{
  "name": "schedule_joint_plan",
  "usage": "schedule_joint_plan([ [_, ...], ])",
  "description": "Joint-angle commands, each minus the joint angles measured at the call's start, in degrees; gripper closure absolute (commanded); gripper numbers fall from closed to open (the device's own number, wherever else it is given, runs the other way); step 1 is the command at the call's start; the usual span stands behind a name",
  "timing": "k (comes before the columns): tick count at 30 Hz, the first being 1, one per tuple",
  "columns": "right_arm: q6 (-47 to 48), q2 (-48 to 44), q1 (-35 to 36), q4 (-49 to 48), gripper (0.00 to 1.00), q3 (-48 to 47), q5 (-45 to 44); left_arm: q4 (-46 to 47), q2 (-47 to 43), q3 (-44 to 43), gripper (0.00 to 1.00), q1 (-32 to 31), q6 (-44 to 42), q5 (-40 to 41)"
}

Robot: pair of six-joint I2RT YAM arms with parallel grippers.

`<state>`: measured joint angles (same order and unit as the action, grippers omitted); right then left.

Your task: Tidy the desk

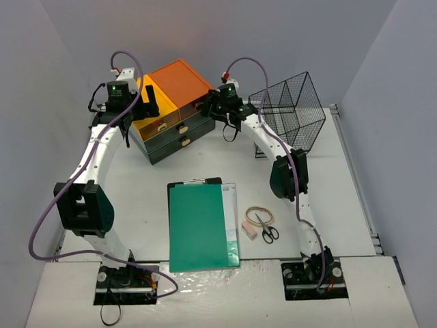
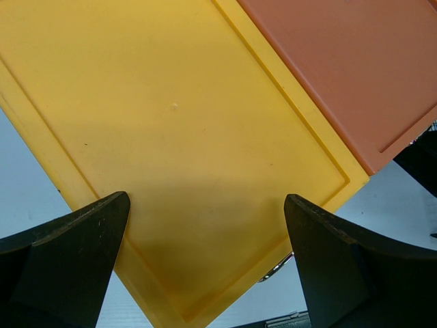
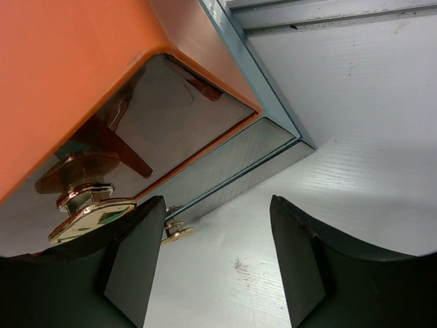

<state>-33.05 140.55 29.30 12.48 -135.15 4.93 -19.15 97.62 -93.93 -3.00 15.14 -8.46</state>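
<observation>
only right wrist shows gold knob [image 3: 89,217] beside right pincer [image 3: 217,208], apart; left pincer [image 2: 206,201] apart too.

- desk [image 1: 136,191]: matt white, smooth from above; close up it shows a fine ribbed grain and a few dark specks.
- rail [image 1: 360,188]: bare metal, dull sheen.
- yellow top [image 2: 191,137]: matt plastic, smooth, with a moulded groove near the edge.
- orange top [image 2: 355,61]: the same matt plastic.
- drawer front [image 3: 171,116]: dark, glossy, mirror-like.
- knob [image 3: 85,219]: polished gold-coloured metal.
- basket [image 1: 290,113]: thin black wire.
- folder [image 1: 201,229]: smooth green cover, slight sheen.
- scissors [image 1: 265,227]: metal blades, black handles.
- left fingers [image 2: 61,266]: matt black, slightly rough at the edges.
</observation>
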Motion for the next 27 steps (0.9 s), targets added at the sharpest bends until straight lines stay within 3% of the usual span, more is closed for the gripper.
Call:
schedule_joint_plan([
  [1,-2.9,-10.1,0.5,-7.7,0.42,7.3,0.1,-10.9,0.7,1.1,0.03,1.3,0.4,4.2],
  [7,-7.2,-18.4,1.8,-8.7,0.43,20.2,7.5,-10.7,1.0,1.0,0.03,1.3,0.8,4.2],
  [14,-23.3,-25.7,3.6,-28.7,0.43,33.7,16.1,-10.6,1.4,0.6,0.03,1.3,1.5,3.8],
  [21,-42.6,-20.9,5.4,-50.8,0.44,40.4,22.0,-10.6,1.7,0.2,0.03,1.4,2.0,3.4],
  [27,-49.2,-14.8,8.3,-58.0,0.44,36.1,21.7,-10.9,1.6,-0.3,0.03,1.4,1.9,3.3],
])
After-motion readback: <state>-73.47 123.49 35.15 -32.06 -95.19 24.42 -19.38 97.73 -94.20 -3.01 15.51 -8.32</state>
